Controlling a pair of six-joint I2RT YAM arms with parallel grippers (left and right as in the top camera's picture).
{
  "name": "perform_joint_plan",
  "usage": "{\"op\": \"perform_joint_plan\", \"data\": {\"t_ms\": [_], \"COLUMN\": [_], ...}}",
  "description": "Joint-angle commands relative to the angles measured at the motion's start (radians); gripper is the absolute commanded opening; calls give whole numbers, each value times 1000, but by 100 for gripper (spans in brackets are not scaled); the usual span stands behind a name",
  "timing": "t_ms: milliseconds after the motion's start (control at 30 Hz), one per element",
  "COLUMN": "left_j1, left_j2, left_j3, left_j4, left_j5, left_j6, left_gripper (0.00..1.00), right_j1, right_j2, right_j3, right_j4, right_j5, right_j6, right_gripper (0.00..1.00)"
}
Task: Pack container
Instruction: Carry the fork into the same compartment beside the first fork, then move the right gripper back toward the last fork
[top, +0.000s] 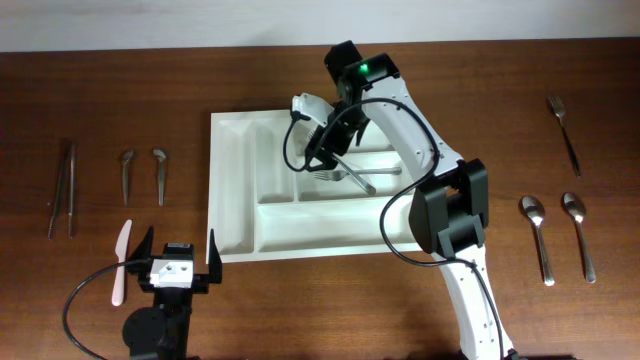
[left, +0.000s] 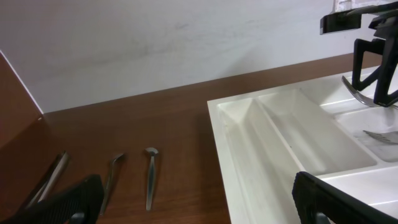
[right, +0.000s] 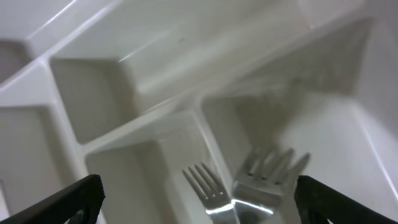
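One wooden desk (top: 100, 80) carries everything, and the container (top: 235, 190), a white tray with two narrow upright compartments and three long ones, lies flat at its middle. The right arm (top: 450, 210) reaches from the desk's front edge over the container, and the right gripper (top: 328, 150) hangs above the long compartments with its fingers spread wide and nothing clamped between them. The left gripper (top: 178, 248) hangs above the desk near the front edge, just off the container's front left corner, its fingers also spread wide and empty. Two forks (top: 345, 175) lie together inside the container below the right gripper; from overhead one seems to be in the middle long compartment and the other to lean across the divider into the back one, tines toward the upright ones. Toward the desk's left edge lie two long metal sticks (top: 62, 190) side by side, then two small spoons (top: 126, 172), and nearer the front a pink knife (top: 120, 262) beside the left gripper. Toward the right edge lie two larger spoons (top: 535, 235) side by side, with a single fork (top: 563, 130) farther back toward the right rear corner.
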Motion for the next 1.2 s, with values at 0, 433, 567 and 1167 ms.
{"op": "perform_joint_plan", "data": {"t_ms": [0, 433, 567, 1167], "left_j1": [4, 4, 4, 4], "left_j2": [-8, -8, -8, -8], "left_j3": [-6, -6, -6, -6], "left_j4": [0, 0, 0, 0], "left_j5": [-8, -8, -8, -8], "left_j6": [15, 15, 15, 16], "left_gripper": [99, 99, 99, 99], "right_j1": [20, 24, 24, -141], "right_j2": [9, 9, 9, 7], "right_j3": [-5, -5, -5, 306], "right_j4": [-13, -78, -93, -152], "right_j5": [-39, -47, -48, 259], "right_j6": [5, 4, 4, 267], "right_gripper": [99, 99, 99, 99]}}
